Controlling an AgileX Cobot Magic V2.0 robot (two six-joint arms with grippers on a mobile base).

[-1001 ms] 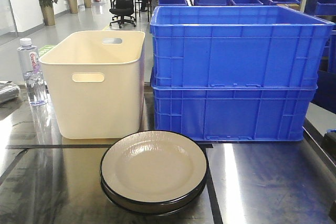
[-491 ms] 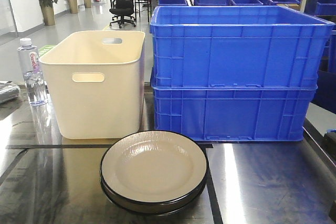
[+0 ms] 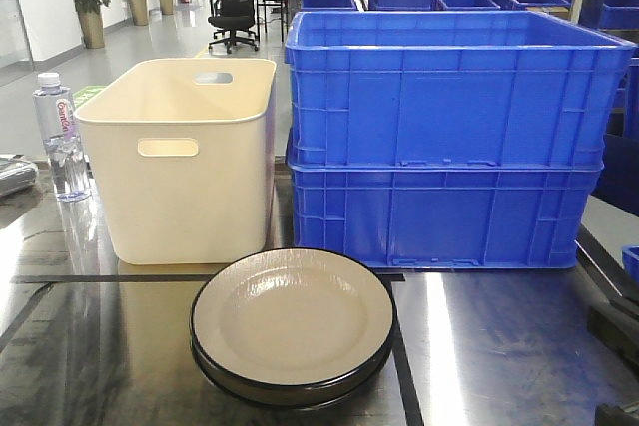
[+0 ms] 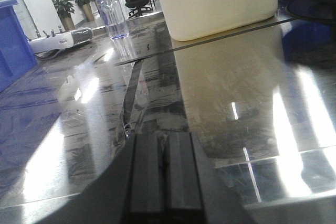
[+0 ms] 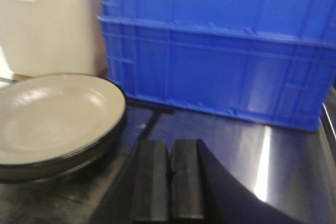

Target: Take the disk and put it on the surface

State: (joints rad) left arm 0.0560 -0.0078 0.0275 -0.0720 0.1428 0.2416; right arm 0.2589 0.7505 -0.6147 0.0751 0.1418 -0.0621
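Right claw [image 5: 169, 182] edging further in at right, pads pressed together, empty. Left claw [image 4: 167, 174] likewise closed. Plates [image 3: 292, 324] untouched on worktop [image 3: 499, 346]; grab just starting.

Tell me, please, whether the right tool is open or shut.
Shut: in the right wrist view the right tool has both pads pressed together, holding nothing.

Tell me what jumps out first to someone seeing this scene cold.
Two stacked blue crates dominate the back right of the glossy table, with a cream bin beside them on the left. In front, centred, sit stacked beige plates with dark rims; a water bottle stands far left.
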